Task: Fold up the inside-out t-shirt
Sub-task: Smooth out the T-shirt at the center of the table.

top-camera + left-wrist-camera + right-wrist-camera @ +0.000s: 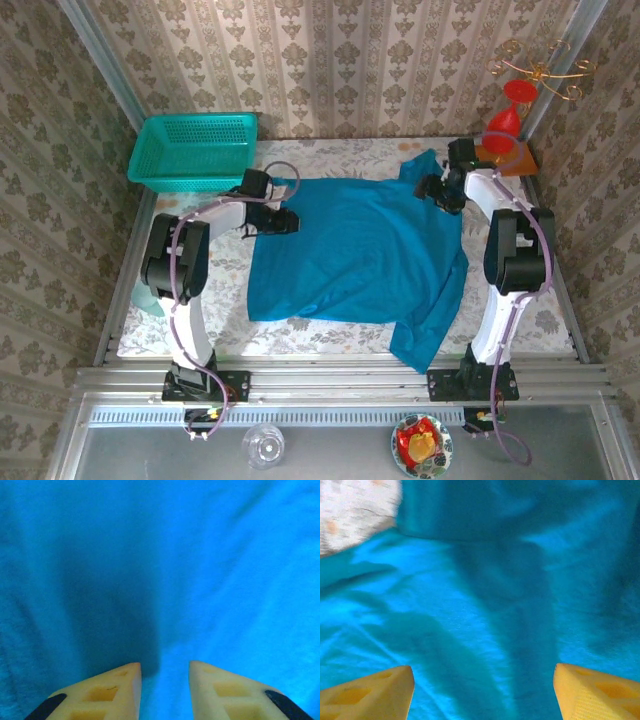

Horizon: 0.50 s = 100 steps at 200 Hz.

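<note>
The t-shirt lies spread and rumpled across the middle of the surface. Our left fingers stand narrowly apart over its far left corner, with no cloth visibly pinched. Our right fingers gape wide over the far right sleeve. A shallow pinch could catch one layer only and drag the fold askew.

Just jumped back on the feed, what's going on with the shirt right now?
Both arms are at the blue t-shirt, which lies spread out on the table, not yet folded. The left gripper is at the shirt's left edge, its jaws slightly apart above the fabric with nothing between them. The right gripper is over the far right corner, wide open and holding nothing.
</note>
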Motion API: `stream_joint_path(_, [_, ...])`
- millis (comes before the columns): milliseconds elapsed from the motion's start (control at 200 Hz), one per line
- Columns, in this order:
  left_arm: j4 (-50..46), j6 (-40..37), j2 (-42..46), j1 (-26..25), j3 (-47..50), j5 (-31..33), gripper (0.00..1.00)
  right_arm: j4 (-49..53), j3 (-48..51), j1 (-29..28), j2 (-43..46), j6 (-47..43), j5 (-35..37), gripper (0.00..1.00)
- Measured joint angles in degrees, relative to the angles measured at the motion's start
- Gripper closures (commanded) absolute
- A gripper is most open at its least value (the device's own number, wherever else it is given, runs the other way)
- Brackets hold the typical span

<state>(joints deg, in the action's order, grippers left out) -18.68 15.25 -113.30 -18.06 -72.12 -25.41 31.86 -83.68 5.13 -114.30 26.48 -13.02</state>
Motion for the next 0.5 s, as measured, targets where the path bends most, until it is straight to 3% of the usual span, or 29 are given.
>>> stream_joint_path(275, [4.11, 3.23, 4.22, 5.4, 7.82, -0.46, 0.7, -5.97, 7.02, 9.05, -0.28, 8.04, -6.01, 0.27])
stream_joint_path(500, [5.46, 4.72, 5.27, 6.97, 9.73, -1.7, 0.71, -5.75, 9.97, 9.73, 3.93, 9.62, -4.92, 0.32])
